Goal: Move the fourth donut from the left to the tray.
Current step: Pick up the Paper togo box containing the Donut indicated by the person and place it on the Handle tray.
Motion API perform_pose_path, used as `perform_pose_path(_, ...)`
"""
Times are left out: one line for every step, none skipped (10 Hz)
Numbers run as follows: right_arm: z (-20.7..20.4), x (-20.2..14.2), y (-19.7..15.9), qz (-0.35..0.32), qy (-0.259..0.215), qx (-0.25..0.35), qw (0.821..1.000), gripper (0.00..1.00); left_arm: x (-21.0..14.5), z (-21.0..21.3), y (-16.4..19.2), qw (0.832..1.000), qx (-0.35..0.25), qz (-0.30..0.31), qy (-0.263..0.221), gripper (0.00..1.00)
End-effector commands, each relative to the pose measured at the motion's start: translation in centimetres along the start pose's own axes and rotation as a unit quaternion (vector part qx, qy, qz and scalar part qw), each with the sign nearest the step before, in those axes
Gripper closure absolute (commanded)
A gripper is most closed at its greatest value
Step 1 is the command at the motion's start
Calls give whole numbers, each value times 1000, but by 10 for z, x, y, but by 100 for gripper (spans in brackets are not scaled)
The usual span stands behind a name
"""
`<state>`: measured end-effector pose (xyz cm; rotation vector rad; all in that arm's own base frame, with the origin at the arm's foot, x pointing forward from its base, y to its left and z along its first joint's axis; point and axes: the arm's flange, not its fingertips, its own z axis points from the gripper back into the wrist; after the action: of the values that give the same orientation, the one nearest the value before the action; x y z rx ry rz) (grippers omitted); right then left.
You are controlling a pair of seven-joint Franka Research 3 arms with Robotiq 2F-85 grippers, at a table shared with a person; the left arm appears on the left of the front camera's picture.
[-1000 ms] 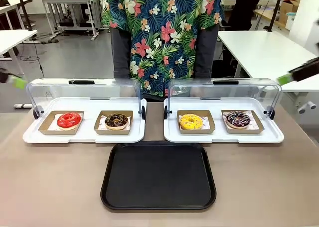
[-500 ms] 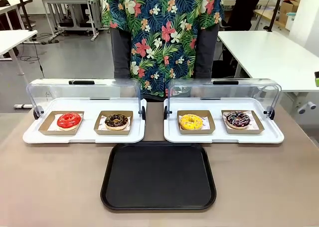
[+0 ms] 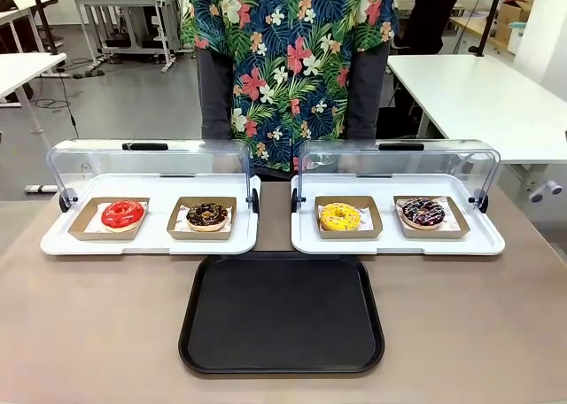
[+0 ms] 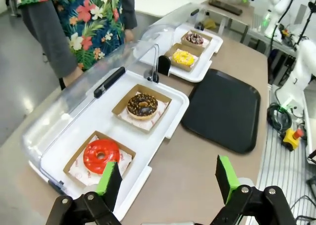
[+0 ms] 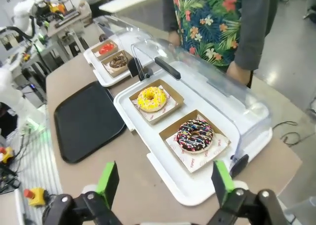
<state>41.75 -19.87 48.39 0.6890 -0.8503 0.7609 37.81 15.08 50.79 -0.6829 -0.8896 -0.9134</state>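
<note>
The fourth donut (image 3: 423, 212) (image 5: 194, 135) (image 4: 195, 38), dark glazed with pink and white stripes, lies on white paper in a brown cardboard holder at the right end of the right white display tray. The black tray (image 3: 282, 313) (image 5: 88, 120) (image 4: 225, 108) lies bare at the table's front middle. My right gripper (image 5: 163, 180) hangs open above the table's right end, well short of the striped donut. My left gripper (image 4: 167, 178) hangs open above the table's left end, well short of the red donut (image 4: 101, 155).
Two white display trays (image 3: 151, 238) (image 3: 397, 240) with raised clear lids stand behind the black tray. They also hold a red donut (image 3: 122, 213), a crumb-sprinkled chocolate donut (image 3: 207, 214) and a yellow donut (image 3: 340, 216). A person in a flowered shirt (image 3: 292, 58) stands at the far side.
Both grippers, seen at the left and right edges of the front view a second ago, have drawn back out of that picture. The donuts and trays have not moved.
</note>
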Motion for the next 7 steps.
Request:
perform_pose_path(2, 5, 2, 20, 1, -1, 1000, 0, -9, -3, -12, 999, 18, -27, -21, 0)
perform_pose_path(0, 0, 0, 0, 0, 0, 1000, 0, -9, -7, -16, 998, 24, -47, -31, 0)
perform_pose_path(0, 0, 0, 0, 0, 0, 1000, 0, -2, 0, -2, 1000, 4, -5, -5, 0)
perform_pose_path(0, 0, 0, 0, 0, 0, 1000, 0, -2, 0, -2, 1000, 4, -5, -5, 0)
perform_pose_path(0, 0, 0, 0, 0, 0, 1000, 0, -2, 0, -2, 1000, 4, -5, -5, 0)
perform_pose_path(0, 0, 0, 0, 0, 0, 1000, 0, -2, 0, -2, 1000, 4, -5, -5, 0)
perform_pose_path(0, 0, 0, 0, 0, 0, 1000, 0, -2, 0, -2, 1000, 4, -5, -5, 0)
